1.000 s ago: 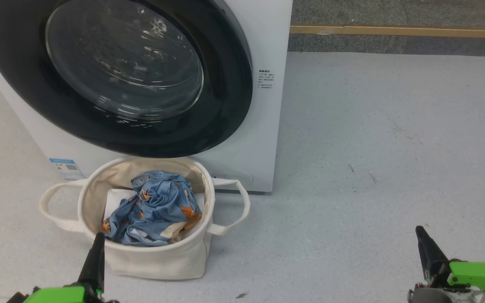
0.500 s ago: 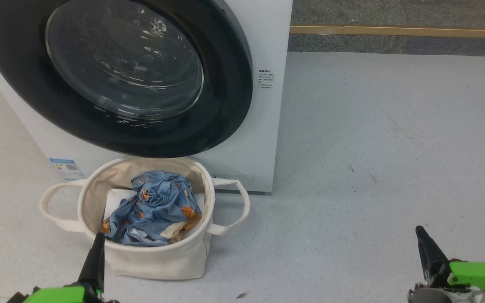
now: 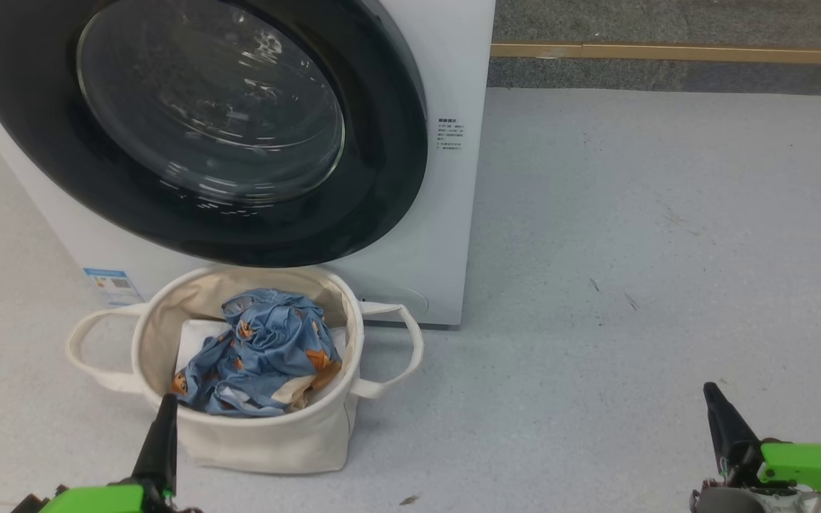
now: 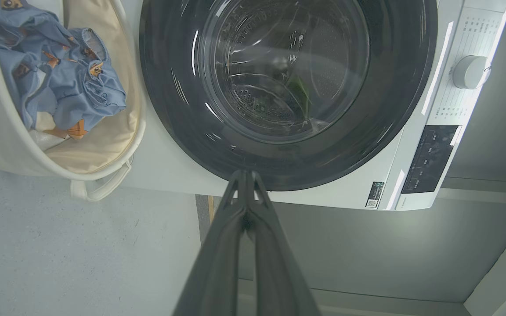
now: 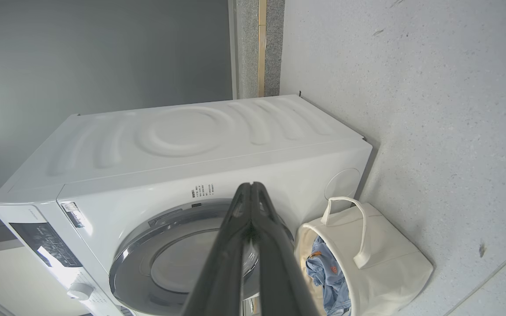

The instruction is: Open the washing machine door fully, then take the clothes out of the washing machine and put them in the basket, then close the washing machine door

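Against washing machine (image 3: 453,214) front, under shut washing machine door (image 3: 382,178), basket (image 3: 275,442) holds blue printed clothes (image 3: 261,356). My left pincer (image 3: 165,410) clenched, empty, farther out from machine than basket; my right pincer (image 3: 712,399) clenched, empty, well off machine's side. Unreadable: blue label (image 3: 112,283) low on machine, print (image 3: 450,134) beside door.

The washing machine (image 3: 453,235) blocks the far left. Its door (image 3: 382,178) sits shut flush against the front, so there is no way inside. The basket (image 3: 268,442) stands on the floor (image 3: 631,249) just in front, under the door's lower rim. Its mouth is open from above, though the clothes (image 3: 261,349) take up much of it. The left hand (image 3: 166,402), fingers pressed together, hangs at the basket's near rim. To the right the floor lies open, with the right hand (image 3: 710,392) above it, well apart from basket and machine.
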